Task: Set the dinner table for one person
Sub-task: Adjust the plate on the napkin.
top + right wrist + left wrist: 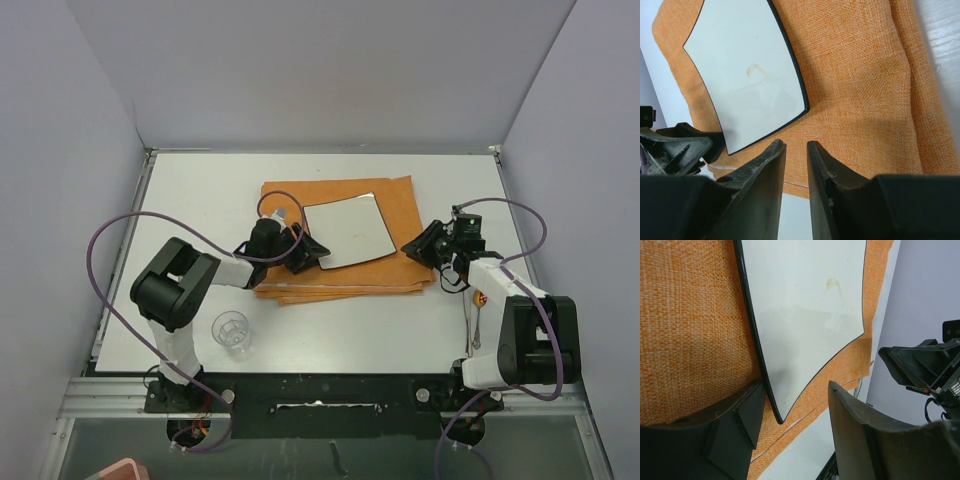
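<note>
Ok, risk check. The dinner table [200, 200] fills the middle of the top view, with everything sitting on it. The orange mat [400, 205] lies centre frame, and the white plate [348, 230] sits on it, skewed relative to the mat.

The left gripper [310, 252] is at the plate's lower-left corner. In its wrist view that corner sits between the fingers [735, 432], jaws roughly half open and holding nothing. I see no contact.

The right gripper [415, 247] is at the mat's right edge, low over the cloth. Its jaws are nearly together with a thin gap and nothing in it.

What I think can go wrong:
- The left gripper closes on a thin glossy rim at a corner, so the plate may squirt out or pivot and end up crooked or off the mat.
- A finger catches cloth along with the plate, and the mat drags and bunches. It's folded in layers, so I rate this likely.
- The right tips snag the weave if I move sideways lower down.
- The clear cup [232, 330] stands lower left, just beside the left arm [175, 285], and a swing back tips it.
- The grippers face each other across the plate, so if both pull they fight.
</note>
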Action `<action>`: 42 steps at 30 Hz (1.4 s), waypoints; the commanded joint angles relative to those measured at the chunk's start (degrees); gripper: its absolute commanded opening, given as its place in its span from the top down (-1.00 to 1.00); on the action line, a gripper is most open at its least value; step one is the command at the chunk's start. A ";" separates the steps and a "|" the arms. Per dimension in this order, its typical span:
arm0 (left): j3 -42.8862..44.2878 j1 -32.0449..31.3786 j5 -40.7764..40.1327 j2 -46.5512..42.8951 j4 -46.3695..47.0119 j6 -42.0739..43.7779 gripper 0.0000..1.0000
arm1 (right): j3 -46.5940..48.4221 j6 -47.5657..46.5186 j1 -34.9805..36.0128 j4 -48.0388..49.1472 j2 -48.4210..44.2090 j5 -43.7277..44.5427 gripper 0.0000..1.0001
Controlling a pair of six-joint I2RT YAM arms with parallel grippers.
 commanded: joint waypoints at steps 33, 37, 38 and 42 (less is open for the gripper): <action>5.92 1.33 1.64 -1.02 -5.57 3.74 1.00 | 2.79 0.04 -0.31 0.85 0.25 -0.77 0.53; 12.44 2.30 1.21 -2.40 -20.61 11.24 1.00 | 2.75 0.13 -0.22 0.94 0.32 -0.77 0.54; 14.31 2.45 0.24 -2.60 -24.82 13.54 1.00 | 2.75 0.13 -0.21 0.94 0.34 -0.72 0.54; 19.87 3.37 -2.91 -2.76 -38.63 20.51 1.00 | 2.99 0.04 -0.22 0.72 0.37 -0.62 0.54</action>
